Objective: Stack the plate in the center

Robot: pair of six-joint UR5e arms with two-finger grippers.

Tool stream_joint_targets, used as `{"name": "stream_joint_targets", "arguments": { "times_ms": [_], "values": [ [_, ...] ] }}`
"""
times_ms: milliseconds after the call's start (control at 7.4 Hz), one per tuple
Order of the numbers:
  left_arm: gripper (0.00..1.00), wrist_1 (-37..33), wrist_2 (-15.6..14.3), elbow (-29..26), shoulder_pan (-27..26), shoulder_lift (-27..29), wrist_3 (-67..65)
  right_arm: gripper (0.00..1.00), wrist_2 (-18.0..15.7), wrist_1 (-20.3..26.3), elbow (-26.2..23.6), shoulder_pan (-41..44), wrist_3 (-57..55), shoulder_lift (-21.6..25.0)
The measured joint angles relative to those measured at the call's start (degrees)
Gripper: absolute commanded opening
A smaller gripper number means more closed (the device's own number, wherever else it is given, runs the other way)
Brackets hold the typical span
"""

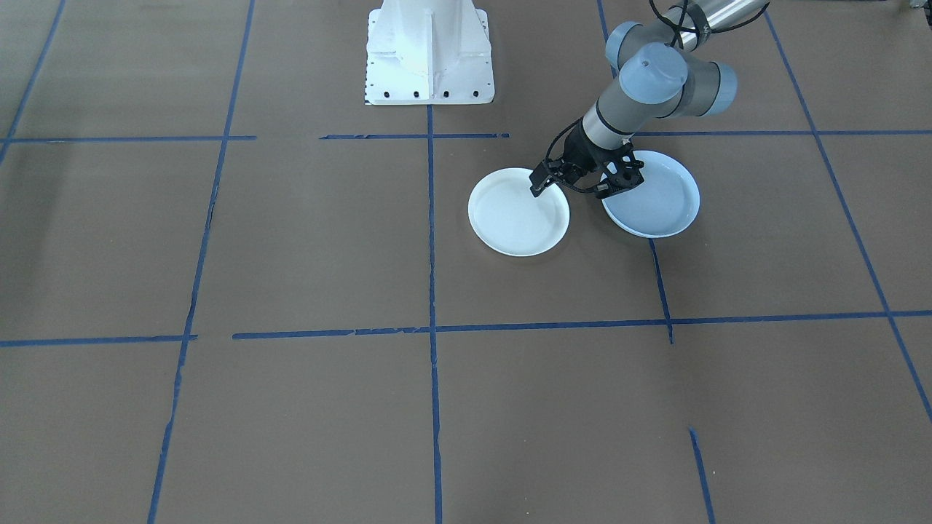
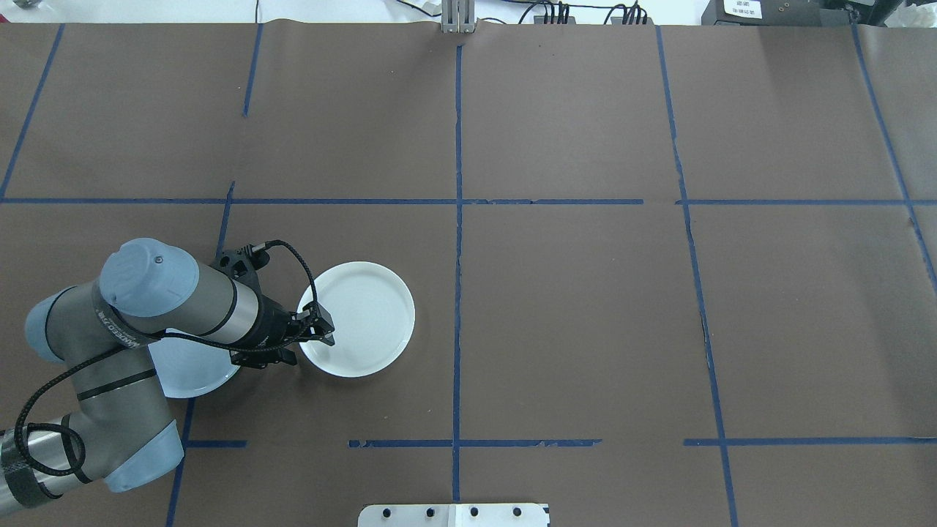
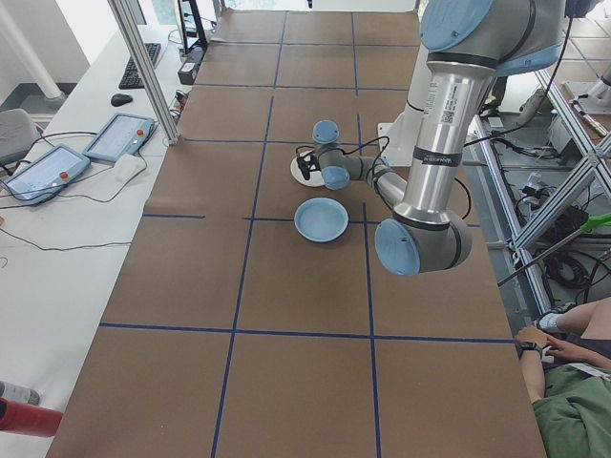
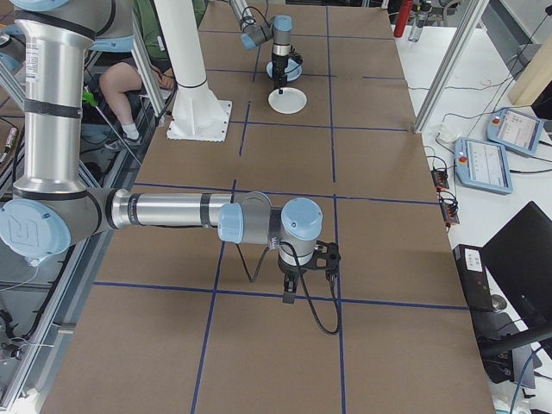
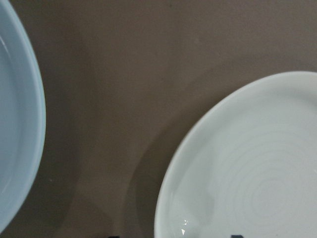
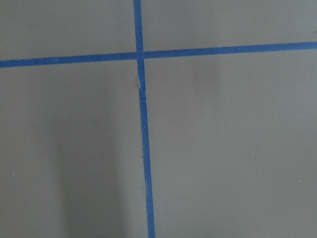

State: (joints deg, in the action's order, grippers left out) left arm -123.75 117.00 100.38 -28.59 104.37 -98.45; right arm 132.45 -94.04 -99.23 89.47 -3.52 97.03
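1. Stacking not yet done: my left gripper (image 2: pixel 327 331) hangs over the ringed glossy pale round plate's (image 2: pixel 366 315) rim, jaws apart, holding nothing
2. Plain light-blue round plate (image 1: pixel 659 207) lies just beside it, about midway across the table's depth; right gripper's state I cannot tell

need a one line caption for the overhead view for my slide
Left gripper poised at the near rim of the pale ringed plate, with the light-blue plate partly hidden under the arm.

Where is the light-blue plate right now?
In the overhead view the light-blue plate lies flat on the table at the left, partly hidden under the left arm, beside the white ringed plate without touching it.
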Motion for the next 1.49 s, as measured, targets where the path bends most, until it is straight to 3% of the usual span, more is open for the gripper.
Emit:
{"name": "stream_joint_targets", "arguments": {
  "times_ms": [676,1081,1486],
  "values": [
    [0.00,0.0,3.2,2.2,-0.8,-0.7,1.7,1.00,0.0,0.0,0.0,0.0,0.0,0.0],
    [0.00,0.0,9.4,8.0,-5.9,-4.1,6.5,1.00,0.0,0.0,0.0,0.0,0.0,0.0],
    [0.00,-0.5,16.2,14.1,-13.4,-13.9,20.6,1.00,0.0,0.0,0.0,0.0,0.0,0.0]
  ]
}}
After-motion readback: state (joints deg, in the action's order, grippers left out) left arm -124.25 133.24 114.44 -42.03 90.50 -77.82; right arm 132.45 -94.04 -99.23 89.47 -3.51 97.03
